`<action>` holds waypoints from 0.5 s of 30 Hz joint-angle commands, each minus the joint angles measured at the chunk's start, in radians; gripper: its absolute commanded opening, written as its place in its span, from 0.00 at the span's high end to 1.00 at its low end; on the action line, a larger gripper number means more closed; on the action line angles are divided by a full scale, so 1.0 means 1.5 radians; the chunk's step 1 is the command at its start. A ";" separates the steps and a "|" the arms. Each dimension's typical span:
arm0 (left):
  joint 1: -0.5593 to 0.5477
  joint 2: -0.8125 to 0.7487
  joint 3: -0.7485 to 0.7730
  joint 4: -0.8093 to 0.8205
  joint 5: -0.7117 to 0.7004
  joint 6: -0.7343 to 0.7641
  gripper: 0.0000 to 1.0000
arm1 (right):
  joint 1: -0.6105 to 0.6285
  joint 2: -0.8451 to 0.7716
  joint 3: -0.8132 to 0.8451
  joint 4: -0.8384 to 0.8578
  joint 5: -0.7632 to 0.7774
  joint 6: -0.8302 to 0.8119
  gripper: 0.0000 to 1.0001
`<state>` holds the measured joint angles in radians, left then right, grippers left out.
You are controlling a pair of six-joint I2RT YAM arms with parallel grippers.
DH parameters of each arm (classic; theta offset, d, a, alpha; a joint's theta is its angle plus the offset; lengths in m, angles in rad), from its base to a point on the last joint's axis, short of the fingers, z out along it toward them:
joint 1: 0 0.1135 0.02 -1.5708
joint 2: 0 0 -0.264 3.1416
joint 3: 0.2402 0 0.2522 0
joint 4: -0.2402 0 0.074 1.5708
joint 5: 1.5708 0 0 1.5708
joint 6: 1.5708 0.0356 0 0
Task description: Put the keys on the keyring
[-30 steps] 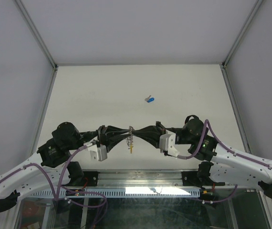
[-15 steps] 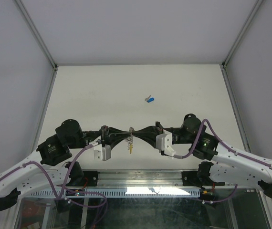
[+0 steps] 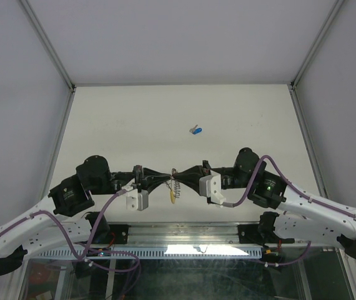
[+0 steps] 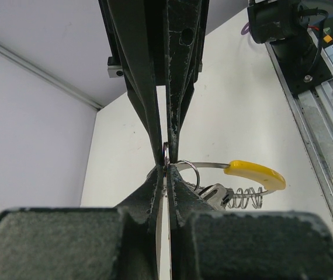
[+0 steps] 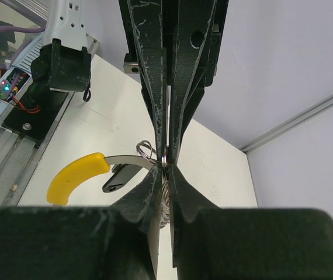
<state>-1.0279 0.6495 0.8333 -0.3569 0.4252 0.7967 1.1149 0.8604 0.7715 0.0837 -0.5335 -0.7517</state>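
Worktop (image 3: 134,112): flat, matte, off-white; boxed in by pale grey panels with thin metal edging.
Rail (image 3: 184,235): brushed metal strip along the near edge, under the arm bases.
Arms: white shells with round black joints, purple cables looped alongside; both reaching inward and meeting tip to tip high over the near middle of the worktop.
Left gripper (image 4: 165,175): two long, black, flat-sided fingers, scuffed and grainy; pressed together to a hair-thin slit and pinching the thin metal of the keyring at the very tips.
Right gripper (image 5: 165,170): same black tapered fingers, facing the left pair nose to nose; only a narrow slit between them, ring metal right at the tips; held or merely touching, cannot tell.
Keyring (image 4: 254,175): curved, thin silver band with a glossy, rounded yellow plastic segment on one side and a ribbed, spring-like wire coil beside it; a small round split ring sitting right at the fingertips; hanging between the two grippers, raised off the worktop.
Piece on the band (image 5: 122,178): small, dark, oblong, smooth, just beside the yellow segment; too unclear to name.
Key (image 3: 196,130): tiny, bright blue plastic head with a short silver blade; lying flat on the worktop, well apart from both grippers, toward the far side.
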 commanded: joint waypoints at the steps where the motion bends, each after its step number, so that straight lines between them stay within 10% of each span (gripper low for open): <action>1: 0.001 0.004 0.031 0.021 -0.023 0.014 1.00 | 0.010 -0.006 0.035 0.001 -0.003 0.006 0.88; 15: 0.001 0.003 0.034 0.021 -0.019 0.011 1.00 | 0.011 0.000 0.047 -0.014 0.034 0.044 1.00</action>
<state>-1.0279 0.6617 0.8333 -0.3809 0.3962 0.8013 1.1248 0.8604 0.7769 0.0605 -0.5209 -0.7341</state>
